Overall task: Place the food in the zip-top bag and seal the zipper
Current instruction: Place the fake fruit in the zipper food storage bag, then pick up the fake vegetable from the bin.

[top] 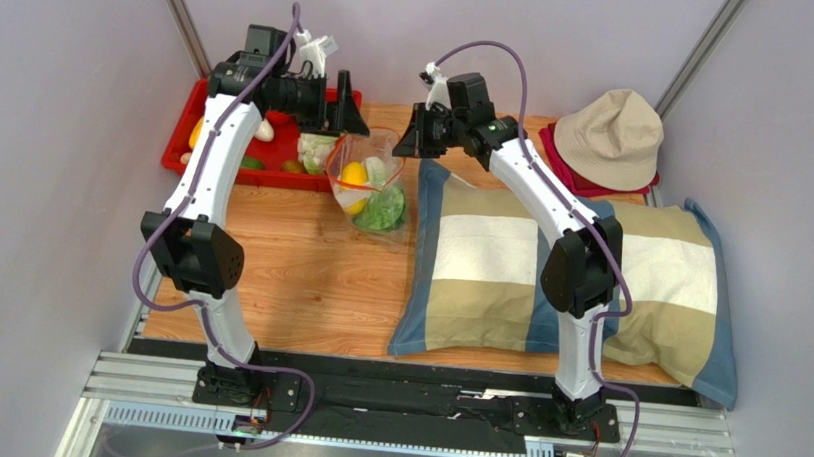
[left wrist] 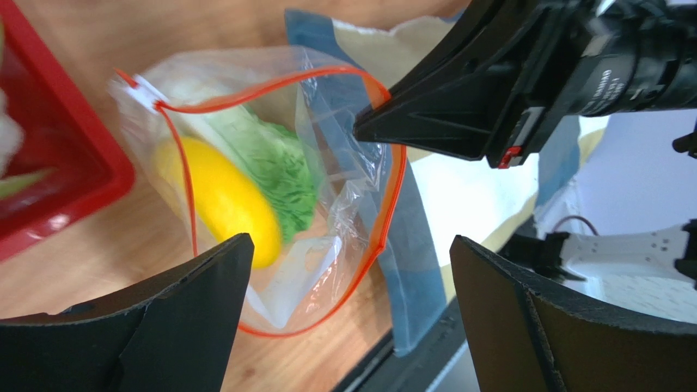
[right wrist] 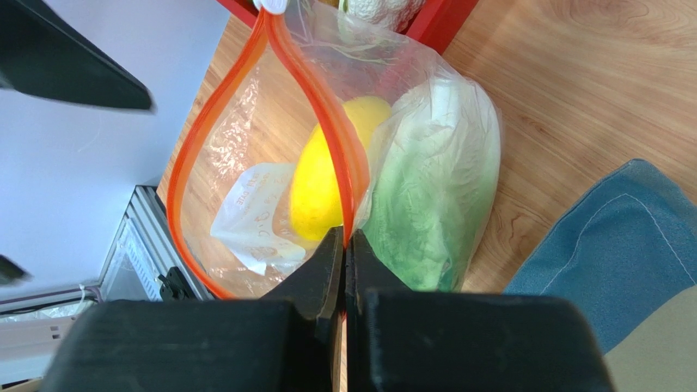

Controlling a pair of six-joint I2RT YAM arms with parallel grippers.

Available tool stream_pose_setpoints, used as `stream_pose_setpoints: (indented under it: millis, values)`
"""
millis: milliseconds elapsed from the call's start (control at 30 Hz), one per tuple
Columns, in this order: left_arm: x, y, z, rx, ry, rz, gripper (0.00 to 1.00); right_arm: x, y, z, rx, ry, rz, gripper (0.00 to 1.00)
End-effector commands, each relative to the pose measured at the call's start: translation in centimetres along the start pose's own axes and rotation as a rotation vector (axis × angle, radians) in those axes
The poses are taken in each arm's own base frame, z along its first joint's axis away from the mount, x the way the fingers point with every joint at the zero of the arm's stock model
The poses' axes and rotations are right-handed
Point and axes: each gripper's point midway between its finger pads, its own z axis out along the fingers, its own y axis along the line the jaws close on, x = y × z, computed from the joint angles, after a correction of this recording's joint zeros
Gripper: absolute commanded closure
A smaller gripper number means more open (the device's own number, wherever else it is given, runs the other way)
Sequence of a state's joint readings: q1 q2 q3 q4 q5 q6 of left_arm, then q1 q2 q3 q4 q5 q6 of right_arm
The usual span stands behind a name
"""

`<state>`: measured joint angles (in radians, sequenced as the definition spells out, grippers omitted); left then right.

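The clear zip-top bag (top: 369,187) stands on the wood table with its mouth held wide. My right gripper (right wrist: 344,241) is shut on the orange-red zipper (right wrist: 323,98) at the bag's right rim. Inside lie food pieces: a smooth yellow fruit (right wrist: 327,175), leafy green lettuce (right wrist: 425,196), and a white label (right wrist: 249,216). The zipper's white slider tab (left wrist: 147,91) sits at the far end. My left gripper (left wrist: 352,278) hangs open above the bag's mouth, with nothing between its fingers. More food, including a cauliflower (top: 314,150), lies in the tray.
A red tray (top: 183,146) sits at the back left, touching the bag. A checked pillow (top: 550,273) covers the table's right half, its corner next to the bag. A beige hat (top: 610,136) rests on a red cloth (top: 559,159) at the back right.
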<state>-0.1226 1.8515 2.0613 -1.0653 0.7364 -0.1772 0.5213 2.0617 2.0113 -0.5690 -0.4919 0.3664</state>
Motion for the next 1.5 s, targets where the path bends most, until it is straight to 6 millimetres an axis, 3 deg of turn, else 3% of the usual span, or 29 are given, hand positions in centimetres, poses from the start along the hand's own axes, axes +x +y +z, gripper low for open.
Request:
stream_pose_setpoints:
  millis: [0,100,133,167,200,233,267,300,333,400,433,533,767,800,867,1133,1300,1467]
  values:
    - [-5.3,1.8,-4.8,-0.163,-0.23,0.117,0.01,-2.3,1.3,-0.8,-0.042,-0.063,-0.033,1.0]
    - [-9.4,7.3,-6.3,-0.376,-0.369,0.094,0.01,-2.3,0.8,-0.9,-0.033,-0.058,-0.023,1.0]
    - [-10.0,9.5,-5.3,-0.426,-0.361,0.088,0.01,-2.3,0.7,-0.9,-0.031,-0.058,-0.026,1.0]
    - [-11.7,10.6,-6.5,-0.516,-0.412,0.101,0.01,-2.4,0.6,-1.0,-0.028,-0.062,-0.025,1.0]
    - [-12.3,12.4,-7.3,-0.568,-0.43,0.088,0.01,-2.4,0.6,-1.1,-0.03,-0.06,-0.024,1.0]
    - [-12.5,14.6,-6.2,-0.606,-0.415,0.071,0.01,-2.4,0.5,-1.1,-0.026,-0.06,-0.025,1.0]
    - [-13.2,16.2,-7.1,-0.688,-0.445,0.055,0.01,-2.4,0.4,-1.1,-0.023,-0.06,-0.023,1.0]
    - [-13.2,17.6,-6.8,-0.722,-0.441,0.037,0.01,-2.6,0.3,-1.1,-0.022,-0.063,-0.021,1.0]
    - [-12.9,20.6,-6.2,-0.759,-0.424,0.003,0.04,-2.5,0.1,-1.1,-0.018,-0.062,-0.02,1.0]
    - [-13.1,22.9,-6.2,-0.797,-0.423,0.0,0.07,-2.7,-0.2,-1.3,-0.009,-0.066,-0.015,1.0]
    - [-12.8,25.5,-6.0,-0.831,-0.414,-0.02,0.07,-2.6,-0.3,-1.3,-0.008,-0.064,-0.015,1.0]
    - [-12.4,29.2,-5.2,-0.868,-0.403,-0.028,0.11,-2.5,-0.8,-1.4,0.004,-0.065,-0.008,1.0]
    - [-11.4,37.4,-5.8,-0.983,-0.426,-0.072,0.16,-2.6,-1.2,-1.6,0.018,-0.072,-0.005,1.0]
    - [-10.8,38.6,-5.0,-0.985,-0.408,-0.082,0.16,-2.6,-1.2,-1.6,0.019,-0.074,-0.005,1.0]
    - [-11.1,39.6,-5.3,-1.011,-0.417,-0.075,0.16,-2.7,-1.4,-1.6,0.023,-0.076,-0.003,1.0]
    - [-9.3,42.9,-2.9,-1.013,-0.37,-0.073,0.16,-2.9,-1.6,-1.7,0.039,-0.085,-0.008,1.0]
    - [-8.0,44.0,-1.3,-0.99,-0.325,-0.065,0.14,-2.9,-1.9,-1.8,0.051,-0.087,-0.01,1.0]
    - [-7.6,44.3,-1.4,-0.984,-0.313,-0.076,0.19,-3.1,-1.9,-1.6,0.052,-0.091,-0.014,1.0]
